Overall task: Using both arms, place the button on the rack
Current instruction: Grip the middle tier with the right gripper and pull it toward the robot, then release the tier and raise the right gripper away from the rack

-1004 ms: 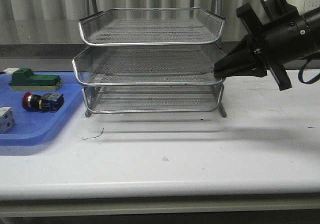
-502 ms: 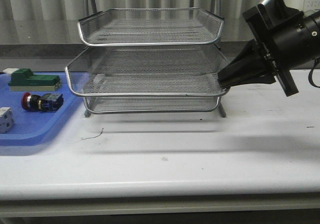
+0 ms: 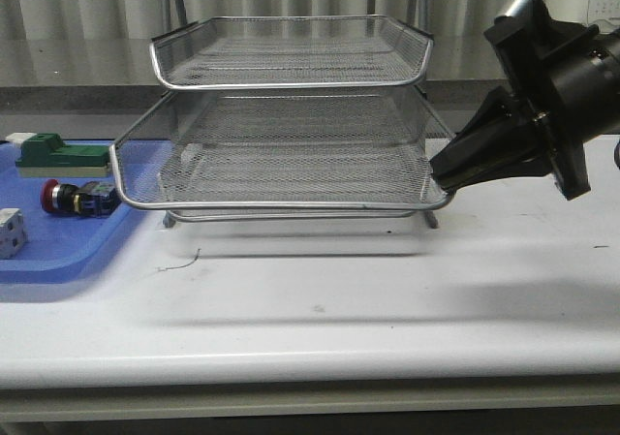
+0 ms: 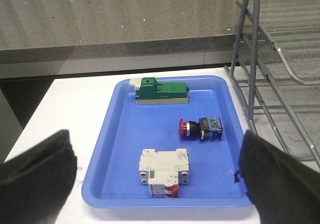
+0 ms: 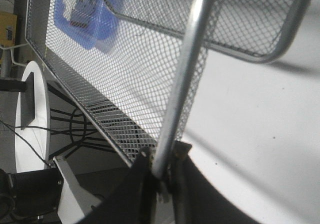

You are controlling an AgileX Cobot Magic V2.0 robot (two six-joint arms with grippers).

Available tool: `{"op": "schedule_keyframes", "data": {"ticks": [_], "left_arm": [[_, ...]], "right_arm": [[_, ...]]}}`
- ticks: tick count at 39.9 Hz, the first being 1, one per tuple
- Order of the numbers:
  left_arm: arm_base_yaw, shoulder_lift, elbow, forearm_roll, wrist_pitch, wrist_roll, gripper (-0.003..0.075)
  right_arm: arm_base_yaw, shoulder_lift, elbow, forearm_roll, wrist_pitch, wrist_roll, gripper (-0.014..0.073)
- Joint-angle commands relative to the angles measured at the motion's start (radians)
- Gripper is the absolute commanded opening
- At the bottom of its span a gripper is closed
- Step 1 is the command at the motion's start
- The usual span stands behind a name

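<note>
Your black right gripper (image 3: pixel 448 178) is clamped on the silver wire-mesh rack (image 3: pixel 291 96), mid tier's rim. Left gripper (image 4: pixel 157 171) is wide open over the blue plastic tray (image 4: pixel 117 109) w/ the red-capped button (image 4: pixel 201 128) lying on it.

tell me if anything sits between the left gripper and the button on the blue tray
Nothing visible does. In the left wrist view the button lies on the blue tray, beyond the open left gripper; the white breaker sits nearer, off to one side.

Your front view faces the rack (image 3: pixel 291 135) level; left wrist looks down from well behind its pincer; right wrist hugs the rim.
</note>
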Motion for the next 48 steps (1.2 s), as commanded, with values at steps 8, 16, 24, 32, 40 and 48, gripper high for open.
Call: {"op": "schedule_keyframes", "data": {"ticks": [8, 16, 24, 32, 40, 48], "left_arm": [[0.000, 0.010, -0.037, 0.001, -0.079, 0.001, 0.0617], [0.000, 0.010, -0.037, 0.001, -0.079, 0.001, 0.0617], [0.000, 0.010, -0.037, 0.001, -0.079, 0.001, 0.0617], [0.000, 0.010, -0.037, 0.001, -0.079, 0.001, 0.0617], [0.000, 0.010, -0.037, 0.001, -0.081, 0.001, 0.0617], [0.000, 0.010, -0.037, 0.001, -0.081, 0.001, 0.0617]], "right_arm": [[-0.002, -0.047, -0.014, -0.084, 0.187, 0.006, 0.0002], [-0.002, -0.047, -0.014, -0.085, 0.204, 0.020, 0.0006], [-0.002, -0.047, -0.014, -0.086, 0.193, 0.021, 0.0261], [-0.011, -0.081, -0.046, -0.086, 0.188, 0.020, 0.0465], [-0.080, -0.218, -0.094, -0.098, 0.188, 0.134, 0.0459], [-0.106, -0.337, -0.212, -0.305, 0.123, 0.337, 0.0232]]}}
